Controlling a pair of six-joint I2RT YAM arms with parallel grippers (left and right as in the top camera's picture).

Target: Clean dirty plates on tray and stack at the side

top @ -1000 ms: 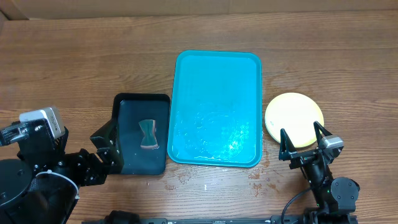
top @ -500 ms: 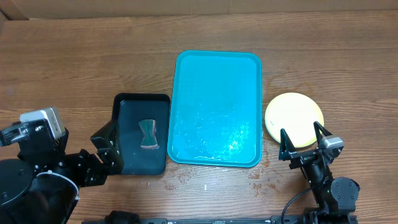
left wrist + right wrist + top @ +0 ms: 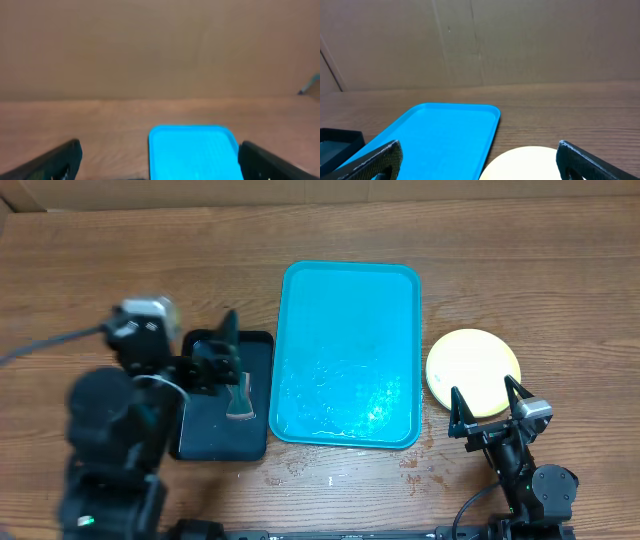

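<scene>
The plates (image 3: 473,365) lie as one pale yellow round stack on the table, right of the tray; I see no smear on the top one. The turquoise tray (image 3: 350,300) holds no plates, only a wet sheen near its front. My right gripper (image 3: 483,406) is open and empty at the stack's near edge; the right wrist view shows its fingers (image 3: 479,147) wide apart, with the plates (image 3: 530,162) and the tray (image 3: 440,132) ahead. My left gripper (image 3: 224,358) is open and empty above the black tray, pointing at the turquoise tray (image 3: 192,150). Its fingers (image 3: 159,146) are wide apart.
A smaller black tray (image 3: 205,435) sits left of the turquoise tray, with a grey hourglass-shaped pad (image 3: 238,397) in it. Its corner shows in the right wrist view (image 3: 335,142). A brown cardboard wall runs along the table's far edge.
My left arm has swung from the front left corner up and right, over the black tray. The right arm, plates and trays have not moved.
</scene>
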